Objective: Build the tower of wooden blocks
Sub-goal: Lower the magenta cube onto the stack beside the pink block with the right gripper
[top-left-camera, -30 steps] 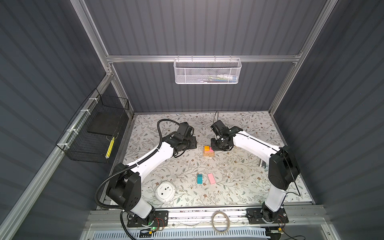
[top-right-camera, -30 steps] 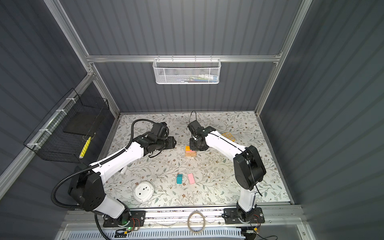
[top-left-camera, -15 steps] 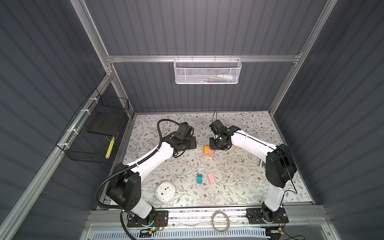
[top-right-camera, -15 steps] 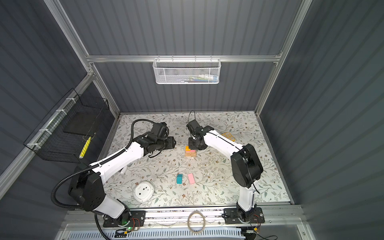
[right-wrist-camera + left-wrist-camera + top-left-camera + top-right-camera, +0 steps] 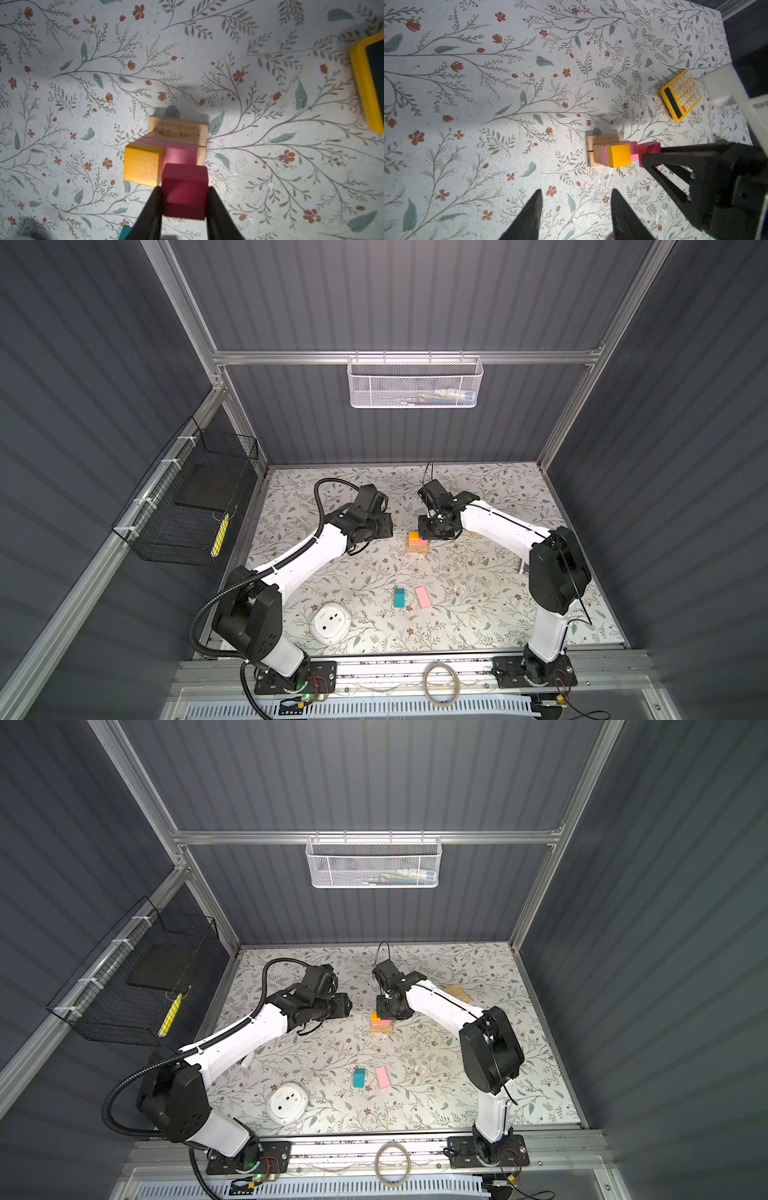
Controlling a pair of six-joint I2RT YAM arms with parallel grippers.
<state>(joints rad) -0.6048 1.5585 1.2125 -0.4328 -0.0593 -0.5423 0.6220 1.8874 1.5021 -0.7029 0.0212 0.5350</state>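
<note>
Top views, tower: The tower [image 5: 417,546] stands mid-table on the floral mat [image 5: 478,593]. It is low, with a tan base and pink and orange above.
Top views, right gripper: The right gripper [image 5: 430,534] hangs over the tower's 1 o'clock edge.
Top views, left gripper: The left gripper [image 5: 388,526] waits at the tower's 9 o'clock, apart from it.
Top views, loose pieces: A teal block [image 5: 400,598] and a loose pink slab [image 5: 423,597] lie side by side toward 6 o'clock. A white round device [image 5: 331,622] is at 7 o'clock and a yellow calculator [image 5: 457,993] at 2 o'clock.
Left wrist view: The left jaws are spread wide with nothing between them. The orange cube [image 5: 620,155] sits on the stacked pink slab [image 5: 634,151] over the tan bars [image 5: 604,138]. The red cube [image 5: 650,149] is at the slab's far end.
Right wrist view: The right jaws clamp the red cube by two opposite faces, just beside the orange cube and over the slab. I cannot tell whether it is seated.
Doing it well: I judge it should go straight down, flush beside the orange cube without nudging it. It should land fully on the slab, not overhanging, and the jaws should part only once it rests.
</note>
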